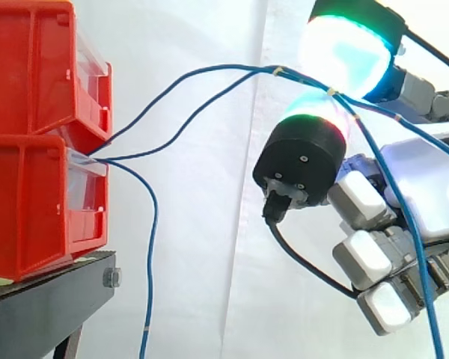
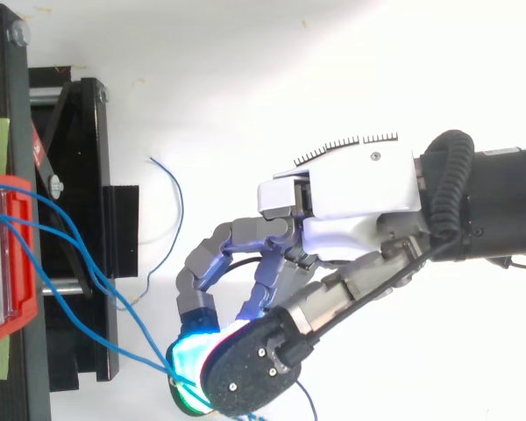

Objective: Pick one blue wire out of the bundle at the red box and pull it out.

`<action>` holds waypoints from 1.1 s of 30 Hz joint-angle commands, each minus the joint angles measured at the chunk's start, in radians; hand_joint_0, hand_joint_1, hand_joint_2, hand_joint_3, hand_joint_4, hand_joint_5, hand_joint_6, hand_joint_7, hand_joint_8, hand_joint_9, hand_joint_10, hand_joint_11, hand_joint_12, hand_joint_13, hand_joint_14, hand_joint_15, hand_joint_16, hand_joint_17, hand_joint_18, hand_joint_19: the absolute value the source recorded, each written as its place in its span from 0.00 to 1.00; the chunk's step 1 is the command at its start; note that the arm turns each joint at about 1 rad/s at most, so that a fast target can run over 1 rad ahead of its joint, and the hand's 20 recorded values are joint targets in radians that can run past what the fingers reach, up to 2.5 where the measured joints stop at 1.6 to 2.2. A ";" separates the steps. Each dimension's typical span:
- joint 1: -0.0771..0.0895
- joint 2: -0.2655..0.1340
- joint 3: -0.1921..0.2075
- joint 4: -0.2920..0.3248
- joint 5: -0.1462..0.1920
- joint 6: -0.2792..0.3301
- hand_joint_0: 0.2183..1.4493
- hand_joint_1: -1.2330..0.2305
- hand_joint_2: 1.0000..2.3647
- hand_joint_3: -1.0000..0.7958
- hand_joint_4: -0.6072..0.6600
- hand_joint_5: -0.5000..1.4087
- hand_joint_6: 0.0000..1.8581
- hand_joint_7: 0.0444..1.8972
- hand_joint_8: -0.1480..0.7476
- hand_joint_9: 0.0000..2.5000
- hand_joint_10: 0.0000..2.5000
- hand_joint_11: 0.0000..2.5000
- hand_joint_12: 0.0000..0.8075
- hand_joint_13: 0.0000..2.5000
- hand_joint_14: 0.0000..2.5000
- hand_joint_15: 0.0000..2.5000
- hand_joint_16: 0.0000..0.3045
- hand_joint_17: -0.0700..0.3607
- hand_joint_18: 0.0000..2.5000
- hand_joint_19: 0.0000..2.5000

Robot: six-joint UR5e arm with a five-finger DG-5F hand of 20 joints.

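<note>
Several blue wires (image 1: 232, 66) come out between the two stacked red bins (image 1: 30, 209) at the left. Two of them rise to the right and meet between the glowing cyan-green fingertips (image 1: 344, 56) of my hand (image 1: 426, 187). The fingers are curled and pinch these wires, which then run down past the palm. Another blue wire (image 1: 153, 239) hangs loose in front of the bins. From above, my hand (image 2: 351, 202) reaches in from the right, and the wires (image 2: 105, 339) stretch from the red bin (image 2: 22, 316) to its fingertips.
The bins sit on a black stand (image 1: 52, 292) at the left. A white curtain lies behind everything. The loose wire's end (image 2: 181, 206) curls over the white floor between the stand and my hand.
</note>
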 commanded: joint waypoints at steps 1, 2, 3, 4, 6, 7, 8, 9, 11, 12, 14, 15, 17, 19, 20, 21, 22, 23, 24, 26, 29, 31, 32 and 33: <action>0.000 0.000 0.000 -0.001 -0.001 -0.001 0.20 0.40 0.00 0.28 0.56 0.20 0.45 0.51 0.55 0.39 0.00 0.08 0.53 0.32 0.00 0.11 0.18 0.45 0.30 0.13; 0.000 0.000 0.000 -0.002 -0.001 -0.001 0.20 0.39 0.00 0.28 0.55 0.20 0.45 0.51 0.56 0.39 0.00 0.08 0.53 0.32 0.00 0.11 0.18 0.44 0.30 0.13; 0.000 0.000 0.000 -0.002 -0.003 -0.001 0.22 0.36 0.00 0.28 0.56 0.20 0.46 0.54 0.55 0.39 0.00 0.09 0.53 0.32 0.00 0.11 0.17 0.44 0.29 0.13; 0.000 0.000 0.000 -0.002 -0.003 -0.001 0.23 0.33 0.00 0.28 0.56 0.19 0.47 0.55 0.54 0.39 0.00 0.09 0.52 0.32 0.00 0.11 0.17 0.43 0.29 0.13; -0.002 0.000 0.000 -0.002 -0.003 -0.001 0.24 0.31 0.00 0.28 0.57 0.19 0.48 0.55 0.54 0.38 0.00 0.10 0.51 0.32 0.00 0.11 0.17 0.43 0.29 0.13; -0.002 0.000 0.000 -0.002 -0.004 -0.001 0.25 0.29 0.00 0.28 0.57 0.19 0.48 0.56 0.54 0.38 0.00 0.11 0.51 0.31 0.00 0.11 0.16 0.42 0.29 0.13; -0.002 0.000 0.000 -0.005 -0.006 -0.001 0.26 0.29 0.00 0.28 0.57 0.19 0.48 0.56 0.54 0.38 0.00 0.11 0.51 0.31 0.00 0.11 0.16 0.42 0.29 0.13; -0.002 0.000 0.000 -0.005 -0.007 -0.001 0.28 0.27 0.00 0.29 0.58 0.19 0.49 0.56 0.53 0.37 0.00 0.11 0.51 0.31 0.00 0.11 0.16 0.41 0.28 0.12; -0.002 0.000 0.000 -0.007 -0.007 -0.001 0.29 0.27 0.00 0.30 0.58 0.18 0.49 0.55 0.53 0.37 0.00 0.12 0.50 0.31 0.00 0.12 0.16 0.41 0.28 0.13; -0.002 0.000 0.000 -0.007 -0.007 -0.001 0.29 0.26 0.00 0.30 0.58 0.18 0.50 0.54 0.53 0.37 0.00 0.12 0.50 0.31 0.00 0.11 0.16 0.41 0.29 0.12; 0.000 0.000 0.000 -0.008 -0.009 -0.001 0.29 0.26 0.00 0.31 0.59 0.18 0.50 0.53 0.54 0.37 0.00 0.12 0.50 0.31 0.00 0.11 0.16 0.41 0.29 0.12; 0.000 0.000 0.000 -0.008 -0.009 -0.001 0.29 0.27 0.00 0.30 0.59 0.18 0.50 0.51 0.54 0.36 0.00 0.13 0.50 0.31 0.00 0.12 0.16 0.41 0.29 0.12; 0.002 0.000 0.000 -0.008 -0.009 -0.001 0.29 0.27 0.00 0.29 0.60 0.18 0.51 0.49 0.54 0.35 0.00 0.13 0.51 0.31 0.00 0.12 0.16 0.41 0.29 0.12; 0.002 0.000 0.000 -0.008 -0.009 0.000 0.28 0.27 0.00 0.29 0.60 0.18 0.51 0.49 0.54 0.35 0.00 0.13 0.51 0.31 0.00 0.11 0.16 0.42 0.29 0.12; 0.003 0.000 0.000 -0.008 -0.009 -0.001 0.29 0.27 0.00 0.28 0.60 0.18 0.51 0.49 0.54 0.35 0.00 0.13 0.51 0.31 0.00 0.11 0.16 0.42 0.29 0.12; 0.003 0.000 0.000 -0.008 -0.009 -0.001 0.30 0.27 0.00 0.28 0.60 0.18 0.51 0.49 0.54 0.35 0.00 0.13 0.51 0.31 0.00 0.11 0.16 0.41 0.29 0.12; 0.003 0.000 0.000 -0.008 -0.009 0.000 0.31 0.28 0.00 0.29 0.60 0.18 0.51 0.49 0.54 0.35 0.00 0.13 0.50 0.31 0.00 0.11 0.16 0.41 0.29 0.12; 0.003 0.000 0.000 -0.008 -0.009 0.000 0.32 0.28 0.00 0.29 0.60 0.18 0.51 0.49 0.54 0.35 0.00 0.13 0.50 0.31 0.00 0.11 0.16 0.41 0.29 0.12; 0.003 0.000 0.000 -0.008 -0.011 0.000 0.34 0.29 0.00 0.31 0.59 0.18 0.51 0.50 0.54 0.35 0.00 0.13 0.50 0.31 0.00 0.11 0.16 0.41 0.29 0.12; 0.003 0.000 0.000 -0.008 -0.011 0.000 0.35 0.30 0.01 0.34 0.57 0.18 0.51 0.53 0.54 0.35 0.00 0.14 0.50 0.31 0.00 0.11 0.16 0.41 0.29 0.11; 0.003 0.000 0.000 -0.008 -0.009 0.000 0.37 0.30 0.01 0.39 0.53 0.18 0.52 0.54 0.54 0.35 0.00 0.14 0.50 0.31 0.00 0.11 0.16 0.41 0.29 0.11; 0.003 0.000 0.000 -0.008 -0.011 0.000 0.37 0.30 0.01 0.43 0.50 0.17 0.52 0.56 0.54 0.35 0.00 0.14 0.50 0.31 0.00 0.11 0.16 0.41 0.29 0.12; 0.003 0.000 0.000 -0.007 -0.011 0.000 0.37 0.30 0.01 0.45 0.50 0.18 0.52 0.55 0.55 0.35 0.00 0.14 0.51 0.31 0.00 0.11 0.16 0.41 0.29 0.12; 0.003 0.000 0.000 -0.008 -0.011 0.000 0.37 0.30 0.01 0.46 0.50 0.18 0.52 0.55 0.55 0.35 0.00 0.14 0.51 0.31 0.00 0.11 0.16 0.42 0.30 0.12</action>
